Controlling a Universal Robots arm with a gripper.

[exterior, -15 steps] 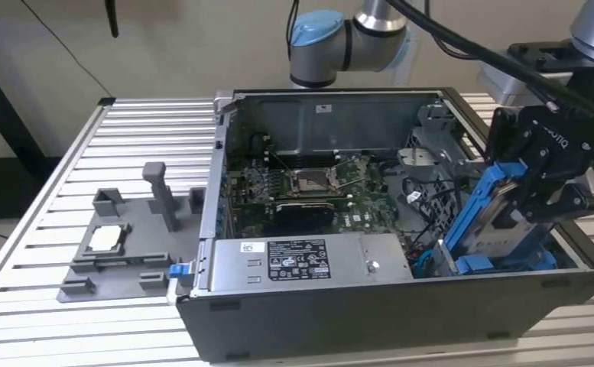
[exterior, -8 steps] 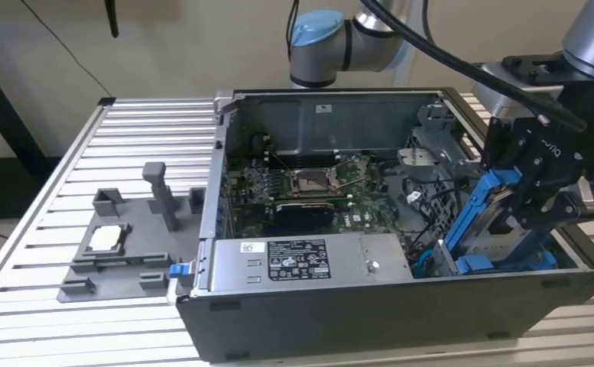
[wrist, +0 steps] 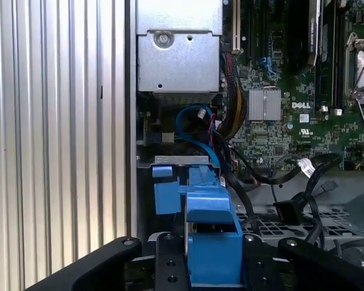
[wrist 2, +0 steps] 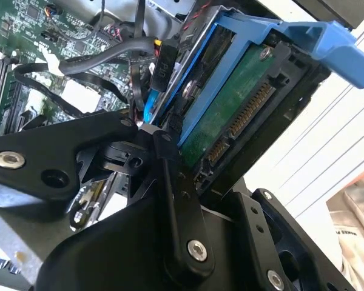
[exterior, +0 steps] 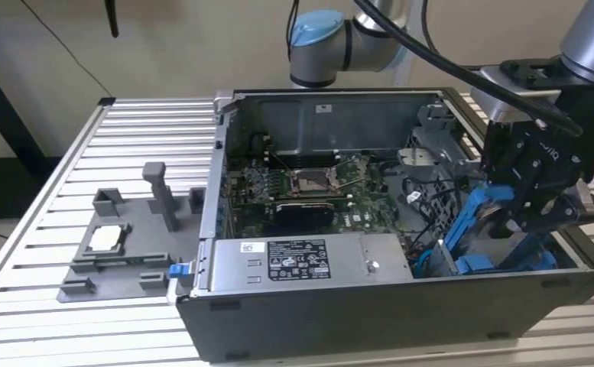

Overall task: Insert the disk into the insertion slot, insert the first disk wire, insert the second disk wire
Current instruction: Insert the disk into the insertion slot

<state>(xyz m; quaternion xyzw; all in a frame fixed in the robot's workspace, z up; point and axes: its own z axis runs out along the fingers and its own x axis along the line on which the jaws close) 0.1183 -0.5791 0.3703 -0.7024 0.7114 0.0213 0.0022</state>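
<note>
black gripper (exterior: 526, 223) | fingers clamped on blue-framed silver-grey rectangular disk (exterior: 477, 216) | disk tilted, 3 o'clock from green motherboard (exterior: 363, 180), exterior view

"DELL" is legible on the motherboard; the silver box's (exterior: 388, 248) white sticker (exterior: 297, 260) bears unreadable print.

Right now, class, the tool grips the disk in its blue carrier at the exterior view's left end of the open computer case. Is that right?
No. The tool grips the disk in its blue carrier at the exterior view's right end of the open computer case, not the left end; the exterior view shows this.
</note>
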